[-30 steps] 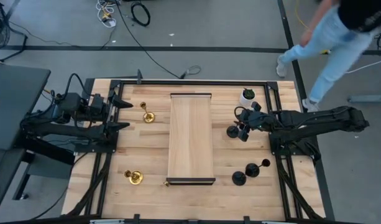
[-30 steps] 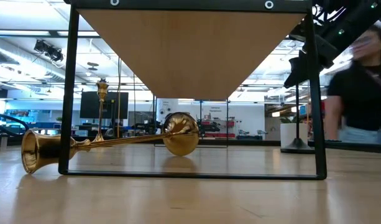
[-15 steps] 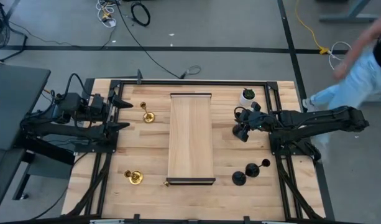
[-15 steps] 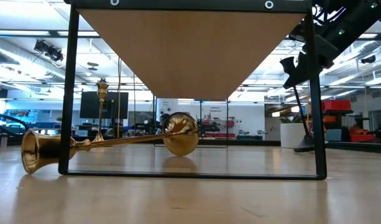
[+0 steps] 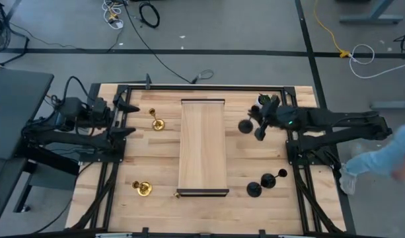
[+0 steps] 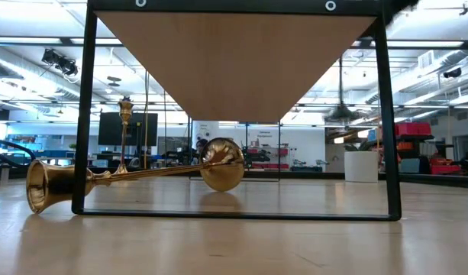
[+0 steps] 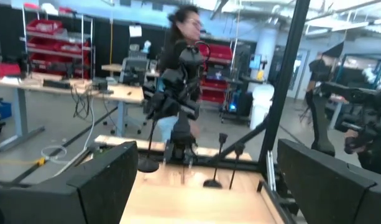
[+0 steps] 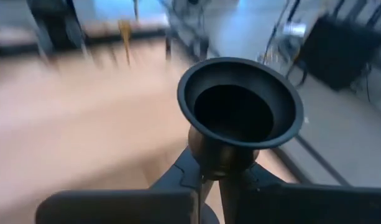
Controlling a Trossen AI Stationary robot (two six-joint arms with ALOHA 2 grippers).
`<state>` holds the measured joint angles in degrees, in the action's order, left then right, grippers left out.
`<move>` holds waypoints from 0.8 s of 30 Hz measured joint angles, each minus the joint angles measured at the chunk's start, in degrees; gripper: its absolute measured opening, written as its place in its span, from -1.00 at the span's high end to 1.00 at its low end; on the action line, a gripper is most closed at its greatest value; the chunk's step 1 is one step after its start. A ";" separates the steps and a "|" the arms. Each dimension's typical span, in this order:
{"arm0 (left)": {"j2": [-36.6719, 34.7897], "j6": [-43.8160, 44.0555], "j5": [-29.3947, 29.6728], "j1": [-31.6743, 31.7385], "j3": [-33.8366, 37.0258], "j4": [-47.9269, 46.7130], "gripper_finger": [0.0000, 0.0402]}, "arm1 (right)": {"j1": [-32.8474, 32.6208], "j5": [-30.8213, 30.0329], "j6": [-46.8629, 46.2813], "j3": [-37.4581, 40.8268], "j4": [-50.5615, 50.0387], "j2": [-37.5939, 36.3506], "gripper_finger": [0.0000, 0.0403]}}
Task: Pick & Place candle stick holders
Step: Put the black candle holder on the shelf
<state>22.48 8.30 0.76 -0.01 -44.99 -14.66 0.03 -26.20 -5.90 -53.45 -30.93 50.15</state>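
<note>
My right gripper [image 5: 257, 128] is shut on a matte black candle stick holder [image 5: 246, 125], held above the table right of the raised wooden board [image 5: 202, 145]. The right wrist view looks into its flared cup [image 8: 240, 109]. Two more black holders [image 5: 254, 190] [image 5: 275, 177] stand on their bases at the near right. One gold holder [image 5: 156, 121] stands at the far left and another [image 5: 143, 188] sits at the near left. A third [image 6: 134, 174] lies on its side at the board's near end. My left gripper [image 5: 126, 118] is open and empty at the left edge. My right gripper pinches the black holder between its two fingers at the narrow neck just under the cup [image 8: 216, 163]. The fingers come from the table's right side and lie across the stem. The holder is lifted clear of the table, its round base [image 5: 245, 125] toward the board.
A small white pot with a green plant [image 5: 263, 100] stands just beyond my right gripper at the far right. The board stands on thin black legs [image 6: 85, 114]. Black frame rails run along the table's sides. A person [image 5: 380, 158] is beside the table's right edge.
My right gripper has gone up and toward the table's far edge with the black holder, lifting it off the table and rising out of the low view. The person has walked from the far right around to the table's right side.
</note>
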 joint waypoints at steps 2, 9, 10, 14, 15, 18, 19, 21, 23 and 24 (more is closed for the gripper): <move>0.02 -0.03 0.03 0.00 0.00 1.23 -0.90 | 0.00 1.20 1.69 -4.22 -0.01 0.16 0.91; 0.00 0.17 -1.54 0.00 0.00 0.96 -0.90 | -0.02 5.49 4.94 -14.93 0.45 4.85 0.91; 0.00 0.26 -1.54 0.00 0.00 0.91 -0.90 | -0.01 6.20 5.03 -16.12 0.47 6.11 0.91; 1.42 -0.09 1.81 0.00 0.00 1.09 -0.90 | 0.00 7.78 6.75 -20.56 0.32 12.91 0.91; 2.28 -0.22 3.35 0.00 0.00 1.02 -0.90 | 0.08 7.82 7.12 -21.69 0.27 14.62 0.91; 6.60 -0.34 6.95 0.00 0.00 2.30 -0.90 | 1.00 10.34 7.87 -25.54 0.48 19.41 0.91; 8.37 -0.46 7.62 0.07 0.00 3.30 -0.90 | 1.31 11.66 8.26 -26.86 0.46 20.93 0.91; 12.46 -1.81 7.99 0.47 0.00 6.35 -0.90 | 1.75 14.41 8.54 -29.51 0.77 23.70 0.91; 16.36 -3.18 8.00 0.83 0.00 9.69 -0.90 | 2.10 15.27 9.01 -31.88 1.94 26.16 0.91; 18.19 -3.94 8.03 1.03 0.01 11.19 -0.90 | 2.15 15.38 9.43 -33.13 2.22 27.32 0.91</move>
<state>40.67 4.36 8.79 1.02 -44.99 -3.47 2.18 -10.82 3.53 -86.58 -28.71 77.47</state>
